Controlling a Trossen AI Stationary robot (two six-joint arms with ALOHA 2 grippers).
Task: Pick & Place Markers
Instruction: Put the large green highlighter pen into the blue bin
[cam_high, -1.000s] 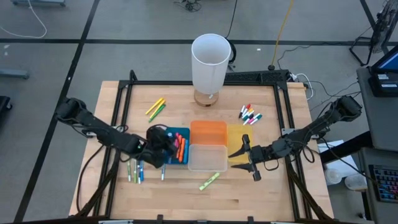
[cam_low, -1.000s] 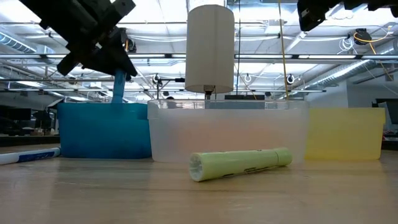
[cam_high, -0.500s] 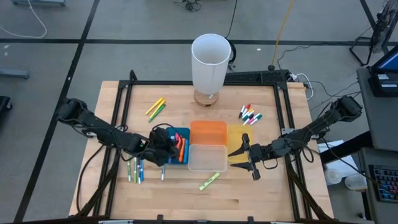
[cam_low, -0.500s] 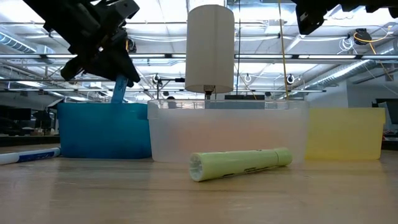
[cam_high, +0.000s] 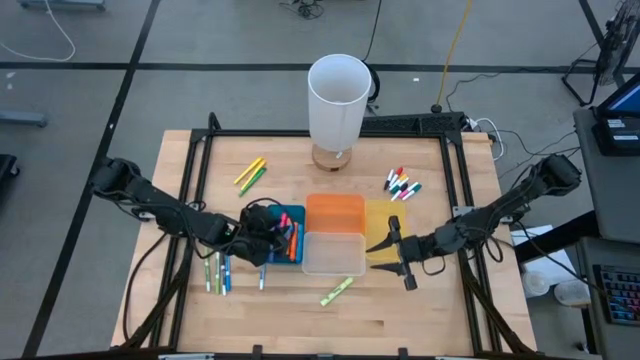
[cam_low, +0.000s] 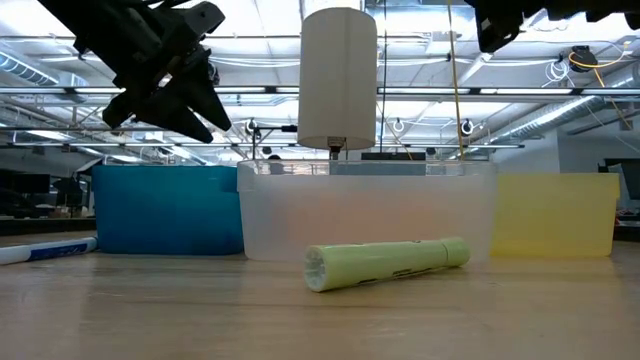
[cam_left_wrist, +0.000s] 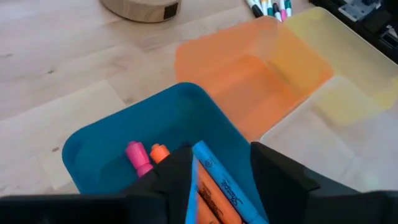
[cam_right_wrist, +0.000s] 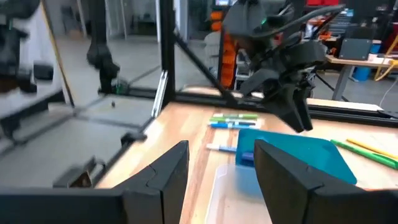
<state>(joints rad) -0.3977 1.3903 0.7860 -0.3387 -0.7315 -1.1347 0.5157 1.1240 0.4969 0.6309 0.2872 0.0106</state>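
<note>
Blue bin (cam_high: 283, 236) holds sorted markers; my left claw (cam_high: 268, 237) hangs over it, fingers apart, nothing gripped; right claw (cam_high: 398, 252), also apart, waits beside the yellow bin (cam_high: 380, 222).

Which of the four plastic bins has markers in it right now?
The blue bin, leftmost of the cluster under the left gripper, holds orange, pink and blue markers. The orange bin, yellow bin and clear bin look empty.
</note>
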